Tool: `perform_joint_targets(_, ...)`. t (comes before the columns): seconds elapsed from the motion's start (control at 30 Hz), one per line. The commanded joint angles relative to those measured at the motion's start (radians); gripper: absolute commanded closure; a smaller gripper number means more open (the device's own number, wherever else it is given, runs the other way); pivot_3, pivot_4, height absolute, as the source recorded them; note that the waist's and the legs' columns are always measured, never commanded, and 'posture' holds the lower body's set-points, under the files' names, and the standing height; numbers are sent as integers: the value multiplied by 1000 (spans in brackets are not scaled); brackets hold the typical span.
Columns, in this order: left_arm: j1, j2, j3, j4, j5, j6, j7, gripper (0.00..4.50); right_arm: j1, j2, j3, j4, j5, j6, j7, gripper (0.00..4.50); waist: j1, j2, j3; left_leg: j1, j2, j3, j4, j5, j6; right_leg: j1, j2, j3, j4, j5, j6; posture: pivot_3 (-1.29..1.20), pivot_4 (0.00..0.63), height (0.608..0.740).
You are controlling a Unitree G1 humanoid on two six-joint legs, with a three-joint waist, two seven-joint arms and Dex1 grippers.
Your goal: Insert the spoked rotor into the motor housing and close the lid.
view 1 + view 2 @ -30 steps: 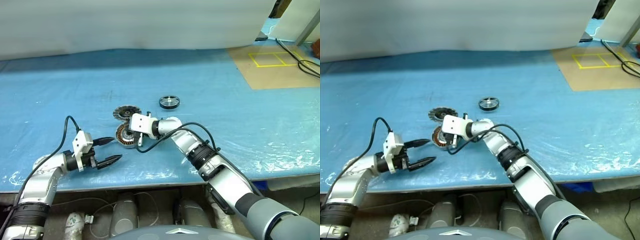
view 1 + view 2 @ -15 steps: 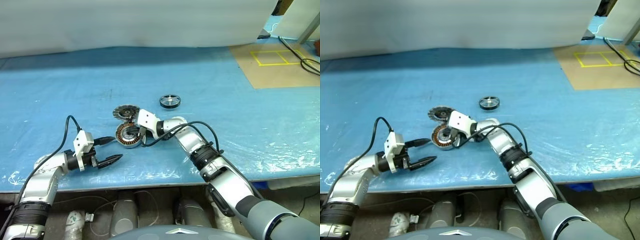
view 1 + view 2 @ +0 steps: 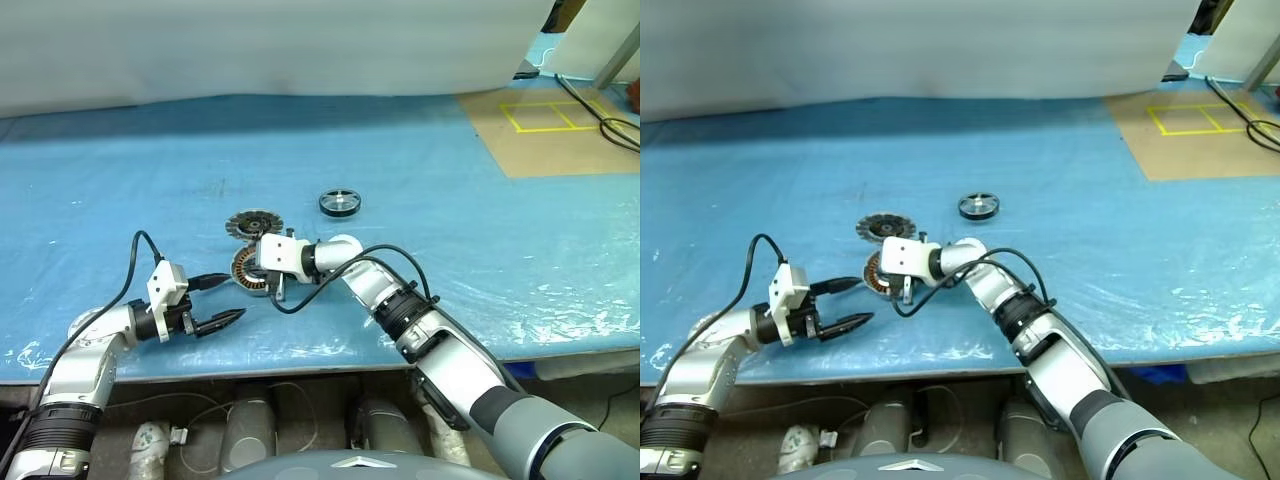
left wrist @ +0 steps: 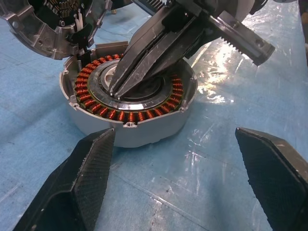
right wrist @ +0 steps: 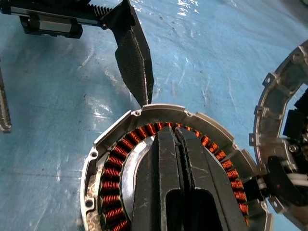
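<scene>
Right claw (image 4: 118, 89) clenched, tip inside motor housing (image 4: 130, 132); left claw (image 3: 228, 297) released just beside; lid (image 3: 253, 222) behind

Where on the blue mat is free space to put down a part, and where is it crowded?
Free: the wide mat between the rotor and the brown board, and the far strip behind the lid. Crowded: around the housing, where the shut right end effector rests inside it and the open left end effector waits beside it.

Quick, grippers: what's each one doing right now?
Left gripper: open, holding nothing, beside the motor housing.
Right gripper: shut, empty, tips resting in the housing's centre.
</scene>
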Motion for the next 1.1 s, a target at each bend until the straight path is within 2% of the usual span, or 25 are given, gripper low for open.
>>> perform_joint_targets(0.03,-2,0,0,-22,-4,-11,0,261,-7,3,-46,118,3,141,-43,4485,0,0,0,2,0,0,0,0,0,1,0,0,0,0,0,0,150,740)
perform_joint_targets(0.23,4,0,-2,-26,-2,-11,1,261,-10,-19,-106,115,54,228,4,4485,13,1,1,17,-1,0,-4,-1,0,10,-1,1,0,-2,3,0,150,740)
perform_joint_targets(0.3,2,1,-3,-24,-2,-11,0,261,1,-28,-124,87,79,258,30,4485,14,1,1,18,-2,0,-5,-1,0,11,-1,1,0,-4,7,0,150,740)
perform_joint_targets(0.4,-5,2,-2,-18,-1,-11,-3,261,30,-28,-166,2,149,317,78,4485,14,0,0,18,-2,0,-5,-1,0,11,-1,2,-1,-3,5,0,150,740)
perform_joint_targets(0.5,-10,4,-3,-12,0,-13,-6,261,75,-29,-181,-119,203,371,115,4485,9,0,0,13,-1,0,-6,0,0,11,-1,2,-2,-1,0,0,150,740)
perform_joint_targets(0.6,-15,5,-2,-6,2,-14,-10,261,83,-26,-174,-133,181,379,62,4485,2,0,0,5,-1,1,-5,0,0,3,0,1,-2,-1,0,0,150,740)
perform_joint_targets(0.73,-27,5,-5,-2,2,-11,-13,261,83,-11,-210,-179,246,412,73,4485,2,0,0,-6,-1,1,-3,2,-3,-5,0,0,-1,-1,0,0,150,740)
perform_joint_targets(0.97,-23,8,-1,-8,-1,-9,-17,261,66,-2,-261,-296,342,503,91,4485,3,0,0,-7,0,0,-2,1,-2,-6,0,-1,-1,-1,0,0,150,740)
perform_joint_targets(1.1,-17,4,4,-19,-7,-6,-12,261,89,-63,-262,-455,380,582,121,4485,4,0,0,-7,0,1,-2,1,-2,-6,0,-1,-1,-1,0,0,150,740)
